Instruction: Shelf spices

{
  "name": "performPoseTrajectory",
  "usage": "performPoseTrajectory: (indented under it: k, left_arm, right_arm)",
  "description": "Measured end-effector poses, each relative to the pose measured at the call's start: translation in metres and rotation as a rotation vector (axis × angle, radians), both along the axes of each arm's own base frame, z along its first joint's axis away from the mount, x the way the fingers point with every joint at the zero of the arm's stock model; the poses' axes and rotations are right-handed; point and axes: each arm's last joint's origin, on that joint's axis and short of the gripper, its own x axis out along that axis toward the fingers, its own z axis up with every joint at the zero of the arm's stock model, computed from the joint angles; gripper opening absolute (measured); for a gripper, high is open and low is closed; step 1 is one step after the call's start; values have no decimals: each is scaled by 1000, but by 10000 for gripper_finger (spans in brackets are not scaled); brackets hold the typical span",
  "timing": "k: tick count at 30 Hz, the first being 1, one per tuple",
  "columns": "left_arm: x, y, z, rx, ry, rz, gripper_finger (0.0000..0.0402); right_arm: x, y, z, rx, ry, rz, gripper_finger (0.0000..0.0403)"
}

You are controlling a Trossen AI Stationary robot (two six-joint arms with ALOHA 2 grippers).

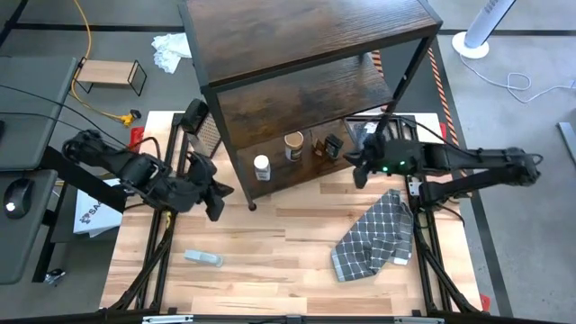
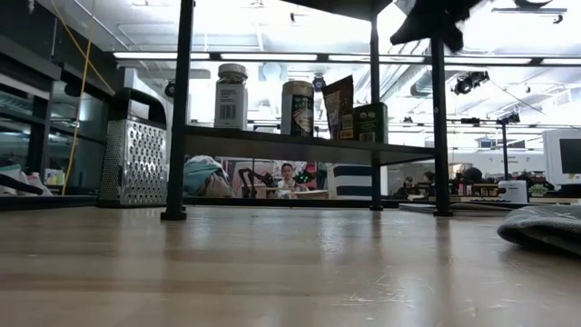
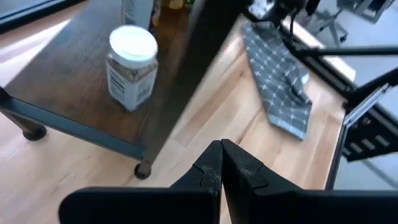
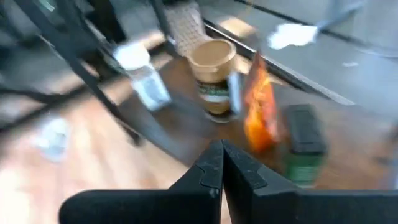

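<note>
The dark wood-grain shelf (image 1: 315,54) stands at the table's far side. On its lowest board stand a white-capped jar (image 1: 261,166), a tan-lidded brown jar (image 1: 293,146), a reddish-brown packet (image 1: 319,144) and a dark jar (image 1: 334,146); the low view shows the same row, starting with the white-capped jar (image 2: 231,95). My left gripper (image 1: 219,193) is shut and holds nothing, just left of the shelf's near corner, its wrist view looking at the white-capped jar (image 3: 131,67). My right gripper (image 1: 358,171) is shut and holds nothing, at the shelf's right side near the dark jar (image 4: 301,143).
A grey checked cloth (image 1: 376,236) lies on the table's right half. A clear flat plastic object (image 1: 203,258) lies near the left front. A metal box grater (image 2: 133,162) stands left of the shelf. A small light-wood stand (image 1: 110,74) sits on the floor beyond.
</note>
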Motion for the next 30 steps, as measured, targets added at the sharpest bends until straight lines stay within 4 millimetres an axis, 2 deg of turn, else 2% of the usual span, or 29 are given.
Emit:
performPoseTrajectory:
  k: [4,7,10,14,19,21,25,30]
  left_arm:
    - [-7,9,6,-13,-35,22,0]
    - [-10,14,9,11,-36,18,0]
    - [-9,18,9,43,-25,18,2]
    - [-7,22,8,65,-12,24,16]
    - [-7,26,7,103,16,23,44]
    - [-7,28,6,129,34,24,60]
    - [-8,32,5,167,57,35,99]
    - [-7,34,5,185,62,40,156]
  right_arm:
    - [23,12,9,-103,268,-16,0]
    - [43,15,-1,-44,347,-34,3]
    - [58,17,-19,-11,440,-7,23]
    - [65,11,-27,18,461,-78,74]
    - [69,0,-3,17,375,-130,156]
    - [69,-4,0,-10,376,-140,191]
    - [73,-16,-9,-35,437,-157,247]
    - [81,-34,-19,-75,492,-198,278]
